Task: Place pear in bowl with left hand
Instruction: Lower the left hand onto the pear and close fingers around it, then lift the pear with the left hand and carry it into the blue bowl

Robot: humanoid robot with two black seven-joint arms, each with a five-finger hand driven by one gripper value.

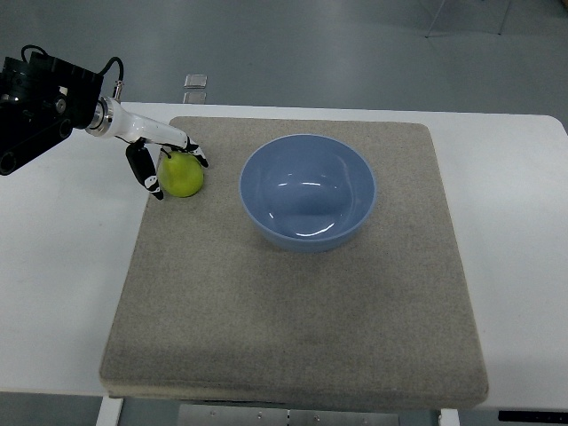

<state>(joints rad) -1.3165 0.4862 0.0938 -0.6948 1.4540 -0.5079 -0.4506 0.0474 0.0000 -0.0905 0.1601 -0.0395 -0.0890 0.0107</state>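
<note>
A grey mat (293, 302) covers most of the white table (62, 284), its near edge running close to the table's near edge and its near half bare. Farther back, a little right of the mat's middle and toward its far edge, stands a blue bowl (308, 193), upright and empty, its inside shining with reflected light.

Left of the bowl, near the mat's far left corner, sits the pear (183, 174), yellow-green, resting on the mat just inside its left edge with its dark stem pointing up and to the left. It is apart from the bowl, with a strip of bare mat between them.

The left hand (164, 160) reaches in from the picture's left edge over the table's far left part. Its black-tipped fingers (145, 170) are spread wide open round the pear: some hang down its left side, and another lies across its far top, ending at the pear's right shoulder. The fingers are open, so the hand does not yet grip the fruit as it lies on the mat. Behind the hand a white wrist leads to the black forearm at the table's far left corner.

Beyond the table's far edge, on the grey floor, lies a small pale square (196, 81).
</note>
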